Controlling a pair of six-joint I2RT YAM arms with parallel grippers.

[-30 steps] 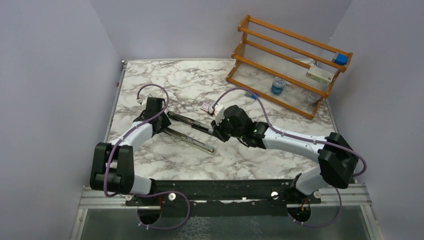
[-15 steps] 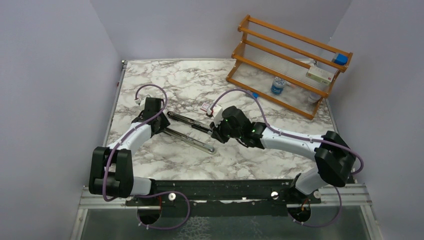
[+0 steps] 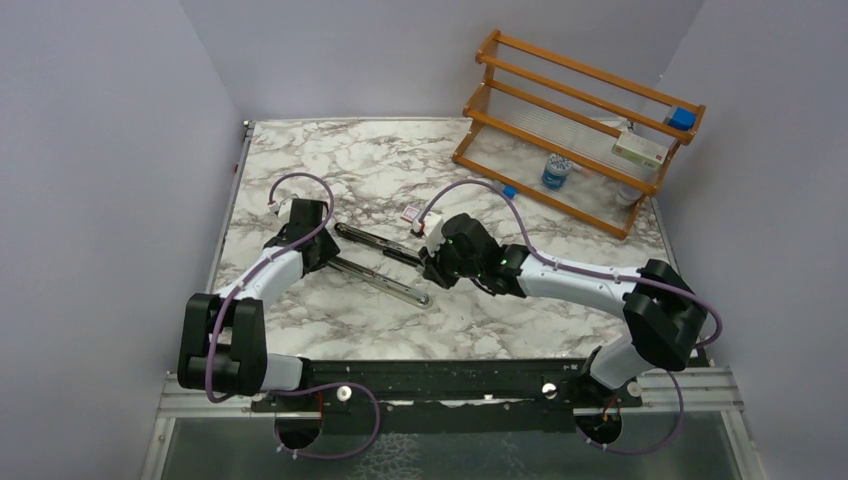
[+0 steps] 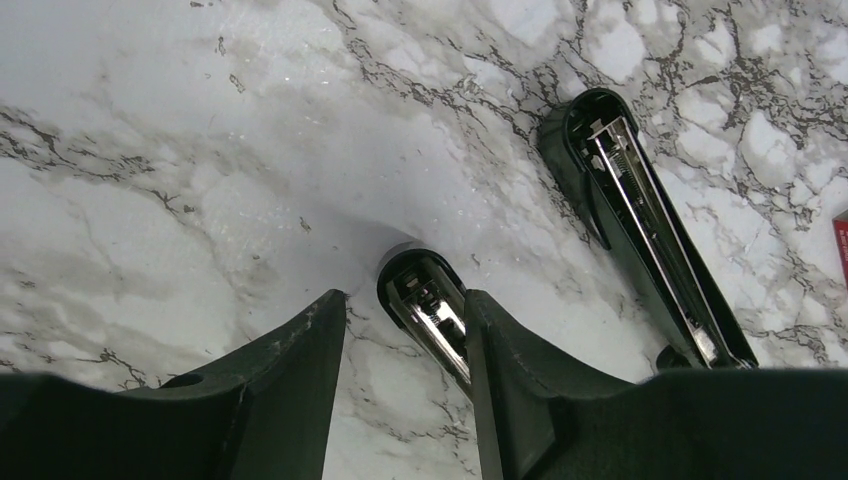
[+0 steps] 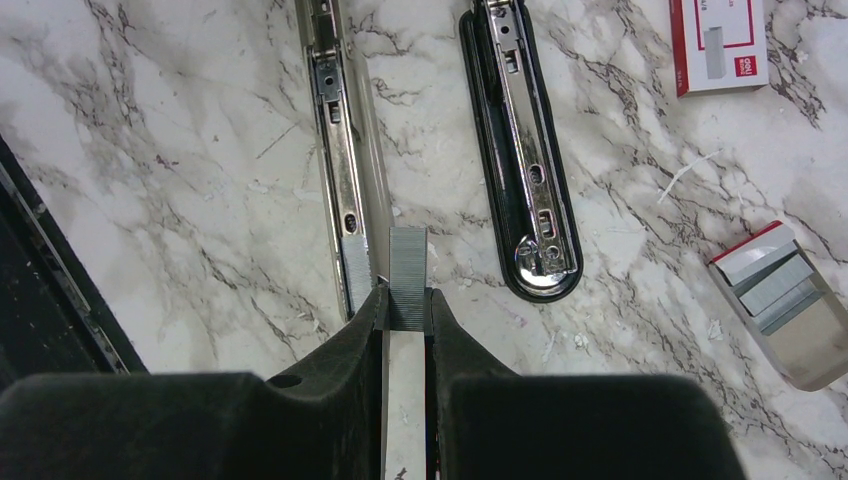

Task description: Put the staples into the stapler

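A grey and a black stapler [image 3: 385, 282] lie opened flat on the marble, side by side. In the right wrist view the silver channel [image 5: 338, 170] is on the left and the black stapler [image 5: 525, 150] on the right. My right gripper [image 5: 405, 295] is shut on a grey strip of staples [image 5: 407, 262], held just right of the channel's near end. The red staples box [image 5: 718, 40] and its pulled-out tray [image 5: 785, 300] of strips lie to the right. My left gripper [image 4: 405, 300] straddles one stapler end [image 4: 425, 295]; the right finger [image 4: 500, 350] touches it, the left stands apart.
A wooden rack [image 3: 580, 120] stands at the back right with a blue-capped bottle [image 3: 556, 172], a flat box [image 3: 640, 150] and a blue cube [image 3: 682, 118]. Small white scraps [image 5: 690, 170] lie on the marble near the staplers. Grey walls close in the table.
My left gripper's jaws have widened a little around the stapler end. The right arm has come down slightly with the strip still held.
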